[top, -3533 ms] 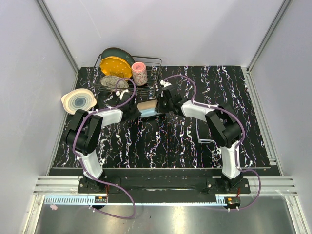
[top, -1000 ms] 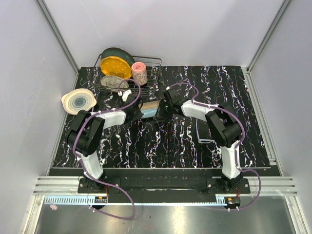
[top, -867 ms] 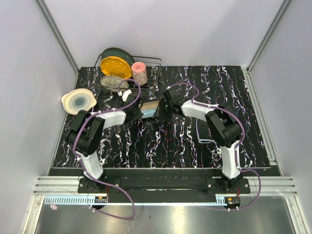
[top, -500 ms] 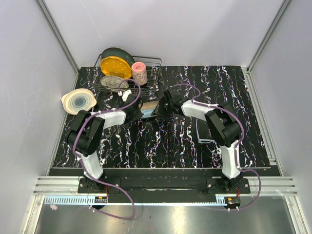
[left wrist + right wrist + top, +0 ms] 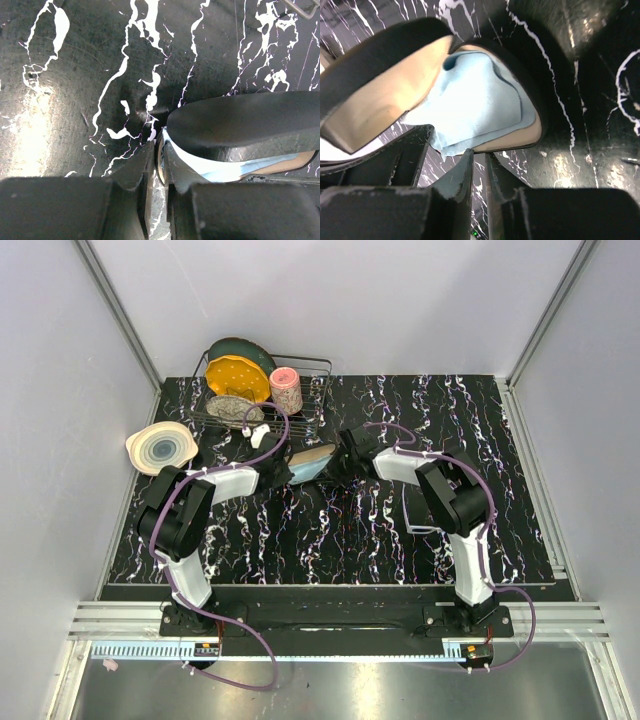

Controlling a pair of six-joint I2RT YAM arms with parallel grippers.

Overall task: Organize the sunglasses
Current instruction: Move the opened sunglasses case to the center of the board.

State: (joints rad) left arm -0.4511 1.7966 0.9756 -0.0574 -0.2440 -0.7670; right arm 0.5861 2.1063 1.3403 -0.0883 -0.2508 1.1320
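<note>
- Black, white-veined worktop [image 5: 500, 440] set between pale walls, with a wire dish rack [image 5: 322, 380] of crockery at the back left.
- I see the sunglasses [image 5: 418, 518] lying on the worktop right of centre, just beside the right arm and well apart from the glasses case [image 5: 312, 462]. Neither tool touches them.
- The case stands open at mid-worktop between both tools, with the light-blue cloth [image 5: 475, 105] bunched on its tan lining.
- Left tool [image 5: 159, 152]: the fingers are almost together, clamped on the thin rim of the case's lower shell.
- Right tool [image 5: 479, 157]: the fingers are close with a narrow slit between them, at the case's rim where the cloth's edge hangs over. I cannot tell whether they bite on anything.
- Handling, as I judge it: the sunglasses look very light. The thin frame and slim arms could flex or snap under a hard squeeze, and the smooth lenses could scratch or slip. I would take hold at the bridge or on the top bar beside a hinge, closing gently and never across a lens.
- The see-through lenses blur into the busy pattern, so I would line up on the whitish frame.
- Writing: I can read no brand, label or lettering in any view.
</note>
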